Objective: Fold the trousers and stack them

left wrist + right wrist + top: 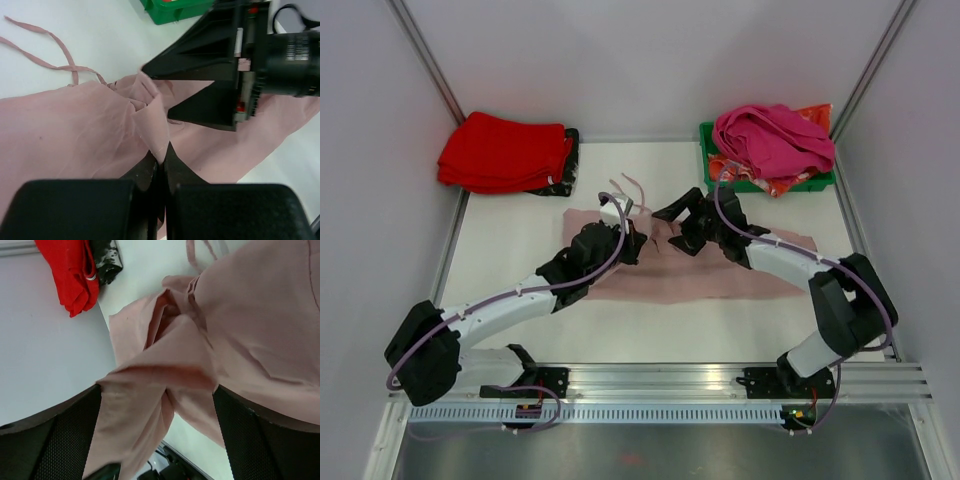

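A: Where are the trousers [720, 275], and which step is in hand?

B: They are spread across the middle of the surface [520, 230], with the cords [70, 62] trailing toward the far side. The first fold is judged barely begun: a ridge of cloth near the waist is pinched in the tightly shut left fingers [160, 170].

A: And the right fingers [195, 57]?

B: They are held wide apart, with cloth draped between them but not clamped.

A: What is called for next?

B: Probably they must be closed on that cloth, so the edge can be lifted by both and laid over evenly.
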Tool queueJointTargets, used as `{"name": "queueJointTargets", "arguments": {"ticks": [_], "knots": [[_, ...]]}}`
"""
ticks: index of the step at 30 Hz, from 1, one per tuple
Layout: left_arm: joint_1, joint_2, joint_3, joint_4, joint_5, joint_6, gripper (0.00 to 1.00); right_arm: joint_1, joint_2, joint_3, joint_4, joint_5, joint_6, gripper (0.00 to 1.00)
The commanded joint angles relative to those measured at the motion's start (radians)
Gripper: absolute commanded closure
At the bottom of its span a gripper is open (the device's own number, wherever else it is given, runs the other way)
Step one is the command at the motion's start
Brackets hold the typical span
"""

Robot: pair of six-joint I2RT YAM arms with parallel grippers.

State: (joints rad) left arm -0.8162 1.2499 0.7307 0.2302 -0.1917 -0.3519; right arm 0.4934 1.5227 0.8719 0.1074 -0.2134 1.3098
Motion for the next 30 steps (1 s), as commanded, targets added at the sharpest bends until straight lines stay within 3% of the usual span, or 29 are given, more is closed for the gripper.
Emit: {"name": "queueJointTargets", "arguments": {"ticks": [1,9,17,20,23,24,27,30], "knots": [[-0.009,-0.046,-0.028,0.069,-0.005,0.005,0.98,0.019,0.107,0.07,0.132,0.049,0.105,0.02],[-0.043,-0.047,-0.085,0.112,0.046,0.016,0.98,0.033,0.231,0.182,0.156,0.091,0.08,0.02],[-0.086,0.061,-0.113,0.195,0.02,0.022,0.98,0.013,0.306,0.263,0.107,0.04,-0.033,0.05],[-0.113,0.095,-0.106,0.213,0.011,0.037,0.98,-0.006,0.346,0.339,0.056,0.008,-0.145,0.18],[-0.12,0.124,-0.097,0.222,0.006,0.039,0.98,-0.021,0.416,0.471,-0.098,-0.049,-0.326,0.38],[-0.12,0.135,-0.091,0.218,0.005,0.042,0.98,-0.026,0.431,0.484,-0.103,-0.079,-0.386,0.49],[-0.121,0.178,-0.079,0.212,0.02,0.044,0.98,-0.029,0.401,0.446,-0.13,-0.07,-0.455,0.69],[-0.13,0.226,-0.073,0.219,0.023,0.044,0.98,-0.036,0.355,0.4,-0.143,-0.041,-0.538,0.82]]}}
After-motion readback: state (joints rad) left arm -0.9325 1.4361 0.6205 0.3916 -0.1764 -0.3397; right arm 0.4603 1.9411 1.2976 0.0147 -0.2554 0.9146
